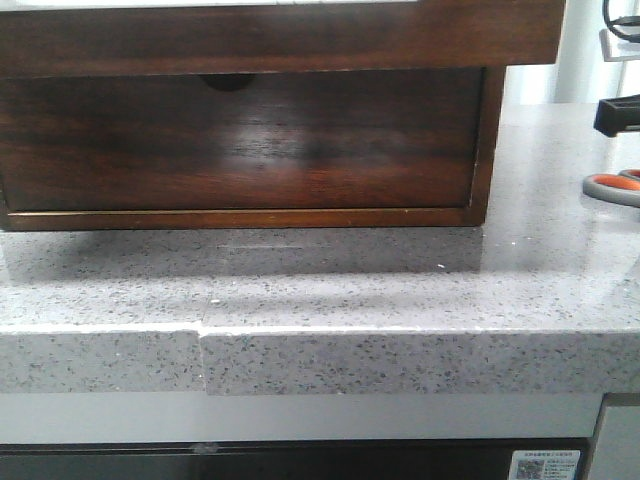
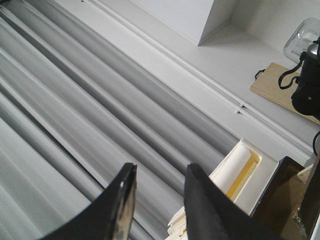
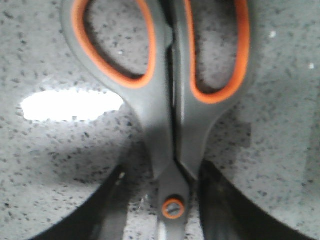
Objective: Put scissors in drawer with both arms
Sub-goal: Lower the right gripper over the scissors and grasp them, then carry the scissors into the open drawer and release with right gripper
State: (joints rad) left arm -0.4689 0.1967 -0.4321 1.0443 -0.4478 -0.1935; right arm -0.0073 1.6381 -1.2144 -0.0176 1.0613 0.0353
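Observation:
The scissors [image 3: 165, 125] lie flat on the speckled counter, with grey handle loops lined in orange and an orange pivot screw. My right gripper [image 3: 162, 172] is open and straddles their neck just above the pivot. One finger is close against the neck and a gap shows at the other. In the front view only the handle loops of the scissors [image 1: 612, 186] show at the far right, under a black part of the right gripper [image 1: 618, 113]. The drawer [image 1: 280, 35] juts forward along the top of the wooden box. My left gripper [image 2: 161, 167] is open and empty, held high and facing grey curtains.
Below the drawer is a deeper drawer front [image 1: 240, 140] with a half-round notch. The stone counter [image 1: 330, 280] has a seam [image 1: 203, 345] in its front edge. Beyond the left gripper are a cream-and-yellow box [image 2: 240, 170], a wooden board [image 2: 272, 85] and a glass jar [image 2: 302, 35].

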